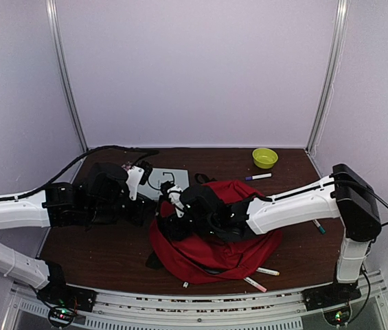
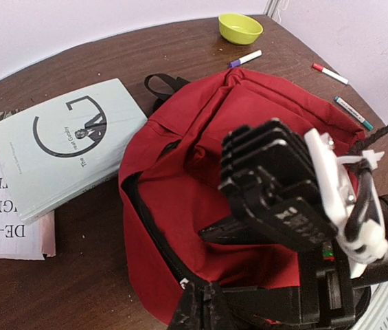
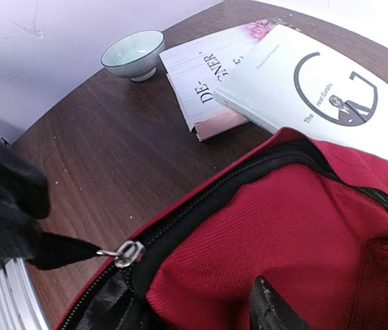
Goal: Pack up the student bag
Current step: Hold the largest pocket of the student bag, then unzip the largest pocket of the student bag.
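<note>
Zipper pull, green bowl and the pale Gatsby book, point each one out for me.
zipper pull (image 3: 129,251), right wrist view, on its metal ring.
green bowl (image 2: 240,28), left wrist view, on its inner wall.
pale book (image 2: 70,165), left wrist view, mid cover.

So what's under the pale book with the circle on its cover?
A white book with large dark lettering and pink flowers at one corner lies under the pale book, sticking out along one side. The rest of its cover is hidden.

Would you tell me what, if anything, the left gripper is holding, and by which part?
The left gripper is shut on the student bag, pinching the black pull tab of its zipper.
</note>
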`<state>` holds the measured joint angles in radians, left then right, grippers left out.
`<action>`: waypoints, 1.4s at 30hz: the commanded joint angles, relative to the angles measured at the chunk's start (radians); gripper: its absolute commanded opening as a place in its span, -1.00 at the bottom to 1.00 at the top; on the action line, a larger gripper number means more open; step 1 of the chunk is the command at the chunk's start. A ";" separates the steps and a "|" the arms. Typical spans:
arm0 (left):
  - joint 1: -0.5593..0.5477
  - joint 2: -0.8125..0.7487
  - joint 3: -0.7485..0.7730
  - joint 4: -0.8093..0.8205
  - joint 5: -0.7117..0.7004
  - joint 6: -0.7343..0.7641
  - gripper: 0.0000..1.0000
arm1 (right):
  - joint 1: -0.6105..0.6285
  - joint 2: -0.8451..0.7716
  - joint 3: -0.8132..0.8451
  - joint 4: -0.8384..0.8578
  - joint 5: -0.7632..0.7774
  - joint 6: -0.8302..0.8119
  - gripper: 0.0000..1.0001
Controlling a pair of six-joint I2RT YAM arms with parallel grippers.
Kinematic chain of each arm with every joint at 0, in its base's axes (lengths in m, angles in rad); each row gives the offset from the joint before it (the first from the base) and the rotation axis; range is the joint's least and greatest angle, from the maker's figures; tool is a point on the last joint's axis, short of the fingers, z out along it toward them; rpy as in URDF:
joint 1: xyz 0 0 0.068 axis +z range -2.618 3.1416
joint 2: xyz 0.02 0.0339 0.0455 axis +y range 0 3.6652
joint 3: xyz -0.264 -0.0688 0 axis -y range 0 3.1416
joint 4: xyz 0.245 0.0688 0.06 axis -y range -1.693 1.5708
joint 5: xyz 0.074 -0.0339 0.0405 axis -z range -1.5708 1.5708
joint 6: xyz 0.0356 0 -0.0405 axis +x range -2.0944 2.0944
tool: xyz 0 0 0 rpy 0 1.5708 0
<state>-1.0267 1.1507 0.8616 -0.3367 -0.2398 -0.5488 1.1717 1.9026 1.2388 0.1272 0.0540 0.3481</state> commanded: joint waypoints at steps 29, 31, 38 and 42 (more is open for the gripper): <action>0.076 0.127 0.179 -0.115 -0.064 -0.003 -1.00 | 0.039 -0.175 -0.148 -0.030 -0.033 -0.113 -0.95; 0.094 0.150 0.191 -0.137 -0.071 0.000 -1.00 | 0.041 -0.180 -0.152 -0.031 -0.030 -0.113 -0.96; 0.137 0.213 0.218 -0.137 -0.045 0.061 -1.00 | 0.054 -0.199 -0.153 -0.037 -0.041 -0.145 -0.98; 0.144 0.249 0.281 -0.140 -0.021 0.118 -1.00 | 0.070 -0.199 -0.153 -0.037 -0.066 -0.169 -0.98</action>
<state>-0.9005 1.3769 1.0584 -0.4957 -0.2642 -0.5003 1.2160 1.7428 1.0946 0.1074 0.0143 0.2123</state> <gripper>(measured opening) 0.006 0.037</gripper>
